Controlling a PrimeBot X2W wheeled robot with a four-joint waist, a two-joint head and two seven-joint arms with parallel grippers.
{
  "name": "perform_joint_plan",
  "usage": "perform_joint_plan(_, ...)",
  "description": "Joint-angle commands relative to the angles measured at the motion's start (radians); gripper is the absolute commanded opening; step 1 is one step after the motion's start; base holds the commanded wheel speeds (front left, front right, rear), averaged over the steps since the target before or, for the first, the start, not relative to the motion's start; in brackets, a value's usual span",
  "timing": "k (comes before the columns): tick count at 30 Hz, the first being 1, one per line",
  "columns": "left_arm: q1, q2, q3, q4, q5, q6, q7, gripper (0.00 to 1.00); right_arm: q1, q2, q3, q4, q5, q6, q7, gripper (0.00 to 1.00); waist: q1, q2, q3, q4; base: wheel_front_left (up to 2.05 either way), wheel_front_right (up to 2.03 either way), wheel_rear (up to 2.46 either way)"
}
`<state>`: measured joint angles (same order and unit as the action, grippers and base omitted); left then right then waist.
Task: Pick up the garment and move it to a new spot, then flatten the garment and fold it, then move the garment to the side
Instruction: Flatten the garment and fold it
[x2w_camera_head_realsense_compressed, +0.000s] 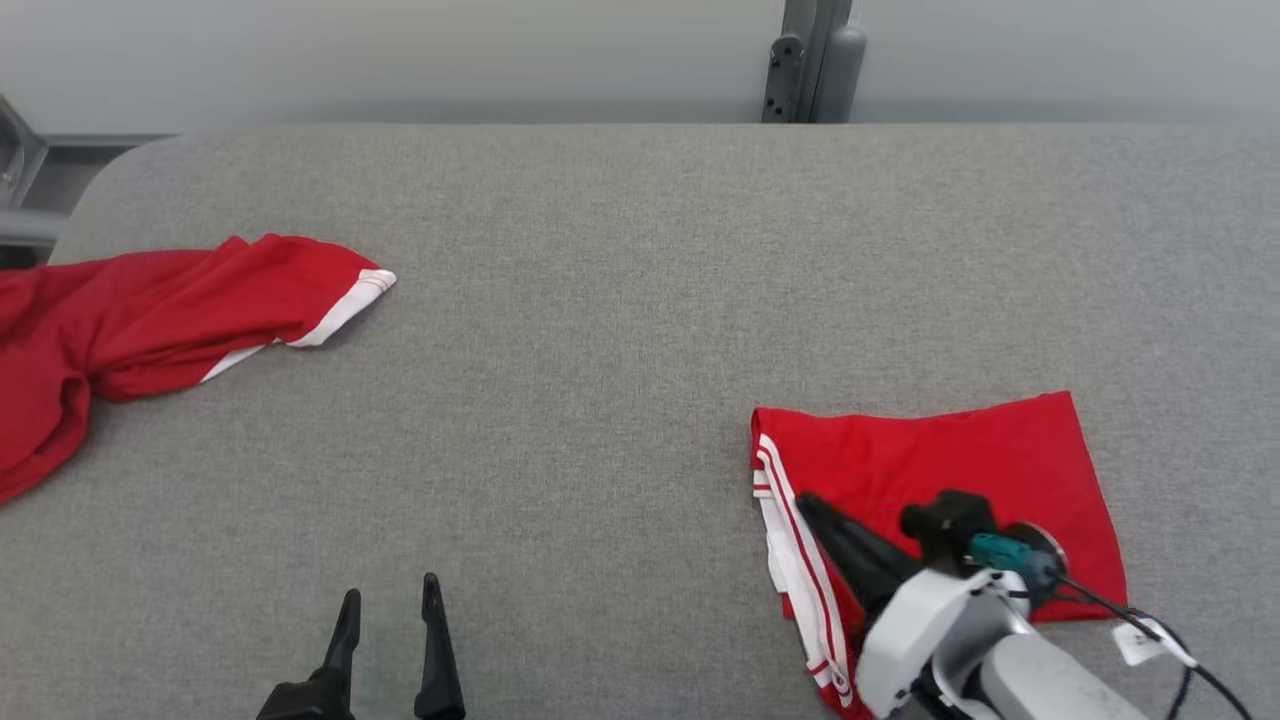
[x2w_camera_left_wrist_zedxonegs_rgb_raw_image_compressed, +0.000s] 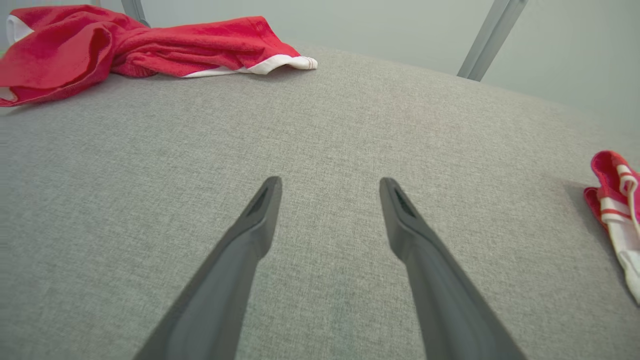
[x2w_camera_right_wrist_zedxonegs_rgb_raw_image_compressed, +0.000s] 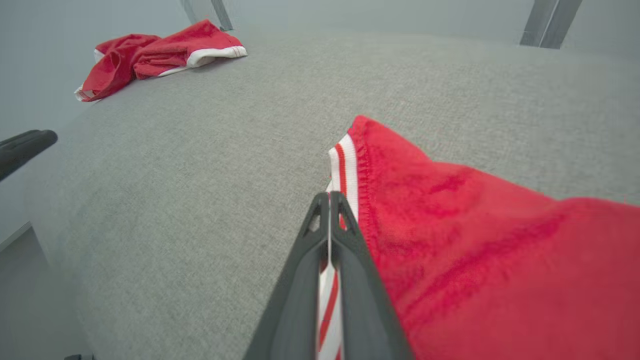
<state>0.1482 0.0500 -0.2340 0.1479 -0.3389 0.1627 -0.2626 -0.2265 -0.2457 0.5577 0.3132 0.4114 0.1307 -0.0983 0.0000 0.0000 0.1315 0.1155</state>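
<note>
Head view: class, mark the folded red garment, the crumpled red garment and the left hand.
folded red garment (x2w_camera_head_realsense_compressed: 940, 460), head view, its flat red top layer.
crumpled red garment (x2w_camera_head_realsense_compressed: 170, 300), head view, middle of its red cloth.
left hand (x2w_camera_head_realsense_compressed: 390, 588), head view, midway between its fingertips.

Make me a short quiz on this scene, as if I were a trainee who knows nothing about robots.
1. True or false: the right arm's jaws stand wide open.
2. Pick one. The left arm's jaws are: A) shut on cloth; B) open over the bare grey fabric-covered table; C) touching a garment.
3. Fill in: the crumpled red cloth garment with a white hem lies on the robot's ___ side of the table.

Key: 1 false: they are shut, over the folded red cloth garment with red-and-white striped trim. 2 B. 3 left.
</note>
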Motion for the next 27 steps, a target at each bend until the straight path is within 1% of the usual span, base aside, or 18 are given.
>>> perform_joint_plan(1,0.024,0.002,0.013,-0.002,0.008,-0.007,-0.003,1.0,0.028,-0.022,-0.036,-0.023,-0.013,0.0,-0.019,0.0,0.0,0.0,-0.06,-0.025,0.0,0.0,0.0)
perform_joint_plan(2,0.033,0.002,0.024,-0.003,0.008,-0.009,-0.003,1.0,0.043,-0.034,-0.071,-0.042,-0.023,0.0,-0.029,0.03,0.0,0.0,-0.073,-0.032,0.0,0.0,0.0)
perform_joint_plan(4,0.045,0.002,0.044,-0.007,0.018,-0.014,-0.003,1.0,0.078,-0.052,-0.143,-0.084,-0.038,0.0,-0.053,0.41,0.0,0.0,-0.099,-0.045,0.0,0.0,0.0)
perform_joint_plan(5,0.052,0.002,0.054,-0.009,0.018,-0.016,-0.003,1.0,0.097,-0.059,-0.184,-0.106,-0.044,0.0,-0.069,0.73,0.0,0.0,-0.111,-0.052,0.0,0.0,0.0)
perform_joint_plan(6,0.057,0.002,0.063,-0.01,0.021,-0.019,-0.003,1.0,0.116,-0.064,-0.228,-0.12,-0.049,0.0,-0.079,1.0,0.0,0.0,-0.122,-0.058,0.0,0.0,0.0)
perform_joint_plan(8,0.067,0.002,0.077,-0.014,0.036,-0.028,-0.003,1.0,0.155,-0.078,-0.306,-0.151,-0.08,0.0,-0.099,1.0,0.0,0.0,-0.138,-0.068,0.0,0.0,0.0)
perform_joint_plan(12,0.068,0.002,0.105,-0.009,0.058,-0.053,-0.003,1.0,0.22,-0.06,-0.449,-0.169,-0.099,0.0,-0.138,1.0,0.0,0.0,-0.157,-0.085,0.0,0.0,0.0)
perform_joint_plan(13,0.068,0.002,0.112,-0.008,0.061,-0.059,-0.003,1.0,0.236,-0.057,-0.486,-0.157,-0.108,0.0,-0.144,1.0,0.0,0.0,-0.161,-0.088,0.0,0.0,0.0)
perform_joint_plan(14,0.066,0.002,0.117,-0.009,0.067,-0.064,-0.003,1.0,0.252,-0.063,-0.502,-0.148,-0.128,0.0,-0.149,1.0,0.0,0.0,-0.165,-0.09,0.0,0.0,0.0)
perform_joint_plan(16,0.068,0.002,0.129,-0.006,0.073,-0.074,-0.003,1.0,0.275,-0.039,-0.541,-0.117,-0.136,0.0,-0.159,1.0,0.0,0.0,-0.176,-0.097,0.0,0.0,0.0)
perform_joint_plan(21,0.072,0.002,0.15,0.001,0.1,-0.114,-0.003,1.0,0.306,-0.016,-0.57,-0.033,-0.165,0.0,-0.168,1.0,0.0,0.0,-0.189,-0.106,0.0,0.0,0.0)
perform_joint_plan(25,0.07,0.002,0.164,0.011,0.12,-0.152,-0.003,1.0,0.312,0.016,-0.596,-0.016,-0.186,0.0,-0.167,1.0,0.0,0.0,-0.191,-0.103,0.0,0.0,0.0)
perform_joint_plan(27,0.065,0.002,0.171,0.017,0.125,-0.164,-0.003,1.0,0.313,0.028,-0.605,-0.018,-0.194,0.0,-0.167,1.0,0.0,0.0,-0.19,-0.099,0.0,0.0,0.0)
